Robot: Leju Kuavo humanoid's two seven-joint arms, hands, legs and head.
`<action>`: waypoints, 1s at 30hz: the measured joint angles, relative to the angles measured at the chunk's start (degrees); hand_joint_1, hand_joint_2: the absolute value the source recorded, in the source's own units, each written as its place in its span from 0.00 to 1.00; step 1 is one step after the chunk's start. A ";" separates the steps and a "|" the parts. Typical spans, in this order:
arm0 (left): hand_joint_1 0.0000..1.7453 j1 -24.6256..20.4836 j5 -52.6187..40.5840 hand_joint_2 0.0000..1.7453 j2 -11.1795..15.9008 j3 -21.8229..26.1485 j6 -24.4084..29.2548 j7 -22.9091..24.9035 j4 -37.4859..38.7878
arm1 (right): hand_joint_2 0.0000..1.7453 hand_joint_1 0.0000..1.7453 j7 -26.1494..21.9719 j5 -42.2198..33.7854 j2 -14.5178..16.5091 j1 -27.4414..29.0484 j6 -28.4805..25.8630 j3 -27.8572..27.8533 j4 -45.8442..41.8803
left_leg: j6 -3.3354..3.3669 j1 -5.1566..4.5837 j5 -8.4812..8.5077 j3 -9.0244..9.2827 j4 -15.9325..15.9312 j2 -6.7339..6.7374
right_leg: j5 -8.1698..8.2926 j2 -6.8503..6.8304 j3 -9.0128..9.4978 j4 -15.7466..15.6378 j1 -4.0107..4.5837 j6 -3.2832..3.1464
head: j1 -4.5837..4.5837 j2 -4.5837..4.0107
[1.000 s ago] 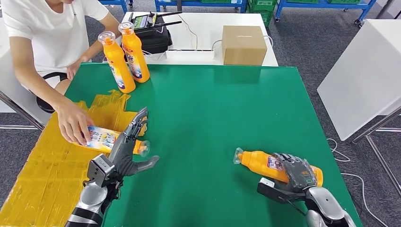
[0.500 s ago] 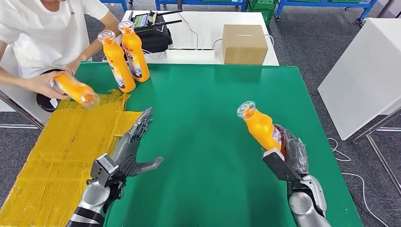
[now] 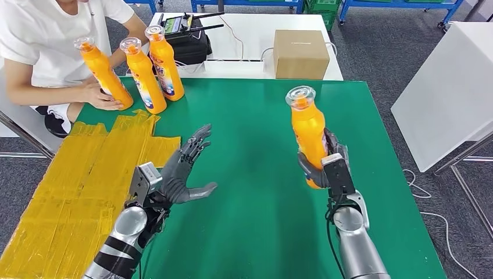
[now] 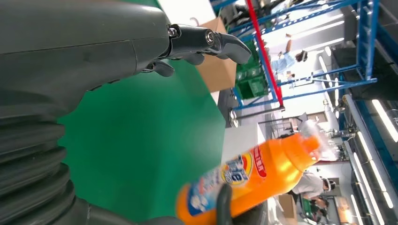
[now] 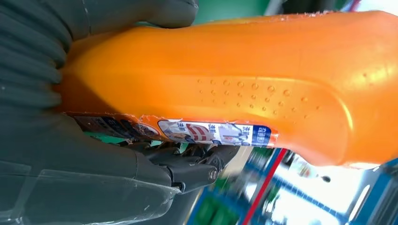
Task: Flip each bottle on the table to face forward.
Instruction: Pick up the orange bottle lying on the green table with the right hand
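Over the green table [image 3: 256, 128], toward four o'clock, the right hand [image 3: 325, 165] grips the orange bottle [image 3: 308, 131] upright around its lower body (label turned sideways). At seven o'clock the left hand [image 3: 183, 168] hovers spread, holding nothing. Gripped so low, the bottle could tip or slip while turning.

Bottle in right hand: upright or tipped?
Upright. The bottle stands cap up in the right hand, which grips its lower body.

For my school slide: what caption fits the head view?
Right robot hand holds an orange bottle upright above the green table.
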 joint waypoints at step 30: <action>0.00 -5.50 13.59 1.00 -0.60 -1.75 -0.79 4.37 7.62 | 1.00 1.00 -1.67 -1.00 9.68 -7.14 4.70 21.40 14.49 | -0.02 0.07 0.02 -0.14 0.00 -0.07 | -0.01 -0.06 -0.12 0.04 0.04 0.00 | 0.01 0.00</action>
